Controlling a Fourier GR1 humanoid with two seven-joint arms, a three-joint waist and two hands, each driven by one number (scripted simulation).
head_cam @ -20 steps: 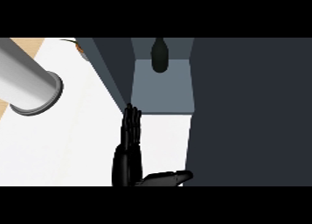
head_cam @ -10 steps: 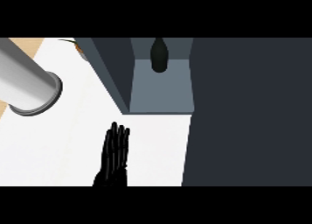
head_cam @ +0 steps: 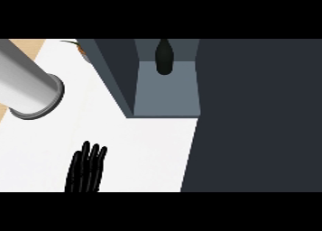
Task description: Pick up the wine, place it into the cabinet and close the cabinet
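Note:
The dark wine bottle (head_cam: 164,56) stands upright at the back of the open cabinet (head_cam: 167,92), on its grey floor. My left hand (head_cam: 86,168) is low over the white counter (head_cam: 143,149), in front and left of the cabinet, well apart from the bottle. Its fingers are straight and hold nothing. The cabinet's dark door (head_cam: 263,117) stands open and fills the right side of the view. A grey cylinder stands at the upper left, and my right hand is out of view.
The cabinet's left wall (head_cam: 113,72) rises from the counter beside the opening. A strip of wooden surface (head_cam: 26,45) shows beyond the counter at the far left.
My left hand has drawn back from the cabinet's front edge, moving down and left across the counter. The bottle stays inside the cabinet, and the door has swung slightly towards closed.

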